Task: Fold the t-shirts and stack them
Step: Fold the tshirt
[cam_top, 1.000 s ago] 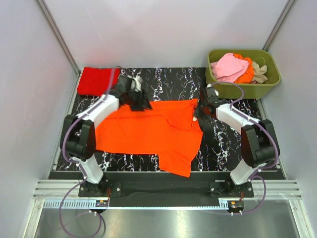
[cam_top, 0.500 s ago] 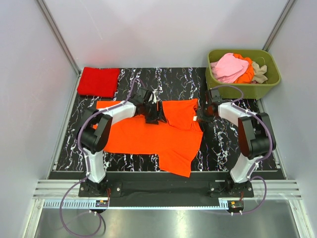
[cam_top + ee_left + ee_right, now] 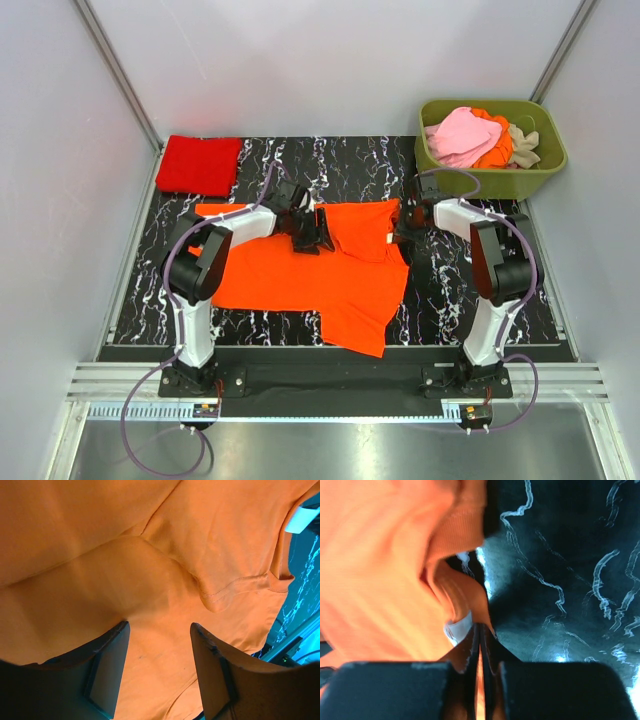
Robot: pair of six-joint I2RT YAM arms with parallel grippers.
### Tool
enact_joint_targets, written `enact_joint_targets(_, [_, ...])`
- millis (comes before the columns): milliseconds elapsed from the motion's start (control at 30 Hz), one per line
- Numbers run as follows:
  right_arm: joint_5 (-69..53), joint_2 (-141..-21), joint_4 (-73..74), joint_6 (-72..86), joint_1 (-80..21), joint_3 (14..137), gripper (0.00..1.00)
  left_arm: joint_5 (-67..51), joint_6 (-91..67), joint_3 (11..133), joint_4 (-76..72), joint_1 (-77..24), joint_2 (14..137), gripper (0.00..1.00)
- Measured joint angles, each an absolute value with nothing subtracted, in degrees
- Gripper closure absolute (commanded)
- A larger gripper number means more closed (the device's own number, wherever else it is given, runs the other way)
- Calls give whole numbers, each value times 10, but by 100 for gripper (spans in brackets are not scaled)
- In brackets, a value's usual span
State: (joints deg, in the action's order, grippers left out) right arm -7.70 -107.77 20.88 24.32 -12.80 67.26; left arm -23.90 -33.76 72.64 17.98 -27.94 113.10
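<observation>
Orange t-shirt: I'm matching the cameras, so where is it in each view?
Top external: orange t-shirt spread across the picture's middle.
Left wrist: fills the frame beneath the open left tool.
Right wrist: left half, cloth pinched in the right tool.
Shared landmark: the black marbled table.

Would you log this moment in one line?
left gripper: open over orange shirt | right gripper: shut on its neck | red shirt: folded, far left
</observation>
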Motion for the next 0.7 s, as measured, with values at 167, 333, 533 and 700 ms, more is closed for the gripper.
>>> enact_joint_targets(167, [-67,-1086,209,258,-127,677,100,-238,-340,726,180,-276,1131,41])
enact_joint_targets(333, [-4,-1080,230,295,-128,680,100,-239,-345,727,179,-272,1134,41])
enact_joint_targets(533, [71,-1052,262,319,-128,656,100,-239,-347,728,179,-272,1134,41])
enact_joint_targets(700, [76,-1048,267,317,-128,653,99,-238,-346,737,182,-271,1138,41])
